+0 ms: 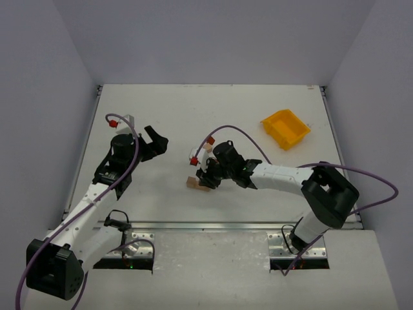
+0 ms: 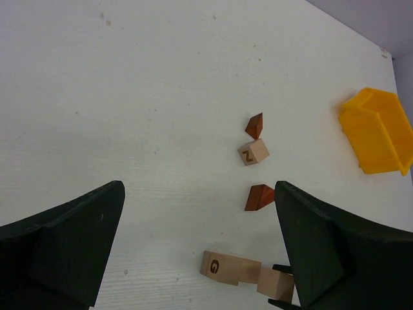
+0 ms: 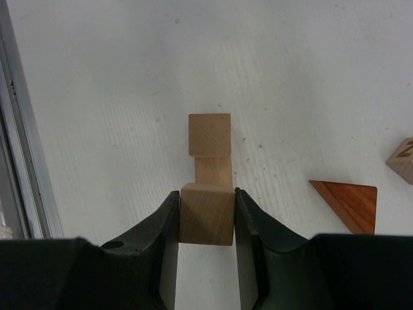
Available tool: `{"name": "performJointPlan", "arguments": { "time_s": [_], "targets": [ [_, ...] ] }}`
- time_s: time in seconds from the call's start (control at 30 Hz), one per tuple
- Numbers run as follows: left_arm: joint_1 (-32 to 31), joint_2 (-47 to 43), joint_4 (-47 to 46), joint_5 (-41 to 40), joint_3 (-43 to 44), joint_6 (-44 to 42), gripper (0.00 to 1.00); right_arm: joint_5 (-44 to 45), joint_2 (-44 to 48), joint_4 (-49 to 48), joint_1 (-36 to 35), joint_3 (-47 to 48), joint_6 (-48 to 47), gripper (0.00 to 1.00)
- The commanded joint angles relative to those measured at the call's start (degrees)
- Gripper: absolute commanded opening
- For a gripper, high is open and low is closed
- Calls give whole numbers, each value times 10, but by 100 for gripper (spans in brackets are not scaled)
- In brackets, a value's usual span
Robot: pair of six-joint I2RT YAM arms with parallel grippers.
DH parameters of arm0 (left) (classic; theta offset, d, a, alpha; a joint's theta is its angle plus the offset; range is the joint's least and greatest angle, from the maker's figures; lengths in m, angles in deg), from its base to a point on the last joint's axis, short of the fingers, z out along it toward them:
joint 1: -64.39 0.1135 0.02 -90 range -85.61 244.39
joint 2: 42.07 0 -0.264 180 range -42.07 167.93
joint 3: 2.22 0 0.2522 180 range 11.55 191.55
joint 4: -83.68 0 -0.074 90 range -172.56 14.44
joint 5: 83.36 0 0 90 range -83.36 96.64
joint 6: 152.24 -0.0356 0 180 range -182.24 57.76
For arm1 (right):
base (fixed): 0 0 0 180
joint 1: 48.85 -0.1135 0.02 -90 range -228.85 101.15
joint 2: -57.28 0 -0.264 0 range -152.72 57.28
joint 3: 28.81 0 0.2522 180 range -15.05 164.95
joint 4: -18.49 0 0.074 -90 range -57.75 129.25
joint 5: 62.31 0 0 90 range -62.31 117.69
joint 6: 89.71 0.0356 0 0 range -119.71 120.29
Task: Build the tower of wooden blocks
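Observation:
My right gripper point(image 3: 206, 205) is shut on a pale tan cube point(image 3: 206, 216), low over the table. Just beyond the cube lies a flat tan block point(image 3: 213, 170), with a tan block marked G point(image 2: 222, 267) at its far end; the three sit in a line, and I cannot tell whether the held cube touches. A reddish-brown wedge point(image 3: 348, 201) lies to the right, and a tan cube marked N point(image 2: 253, 153) and a second reddish wedge point(image 2: 255, 125) lie farther off. My left gripper point(image 2: 199, 187) hangs open and holds nothing, up and to the left of the blocks point(image 1: 193, 183).
A yellow plastic bin point(image 1: 285, 128) stands at the back right, apart from the blocks. A metal rail point(image 3: 19, 129) runs along the table's near edge, close to the tan blocks. Grey walls close in the table on three sides.

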Motion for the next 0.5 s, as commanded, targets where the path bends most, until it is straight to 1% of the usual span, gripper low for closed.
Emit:
{"name": "performJointPlan", "arguments": {
  "time_s": [0.0, 0.47],
  "targets": [
    [-1, -1, -20, -13, 7, -7, 100, -3, -9, -19, 1, 33, 0, 19],
    [0, 0, -14, -21, 7, -6, 100, -9, -36, -21, 0, 35, 6, 20]
  ]
}}
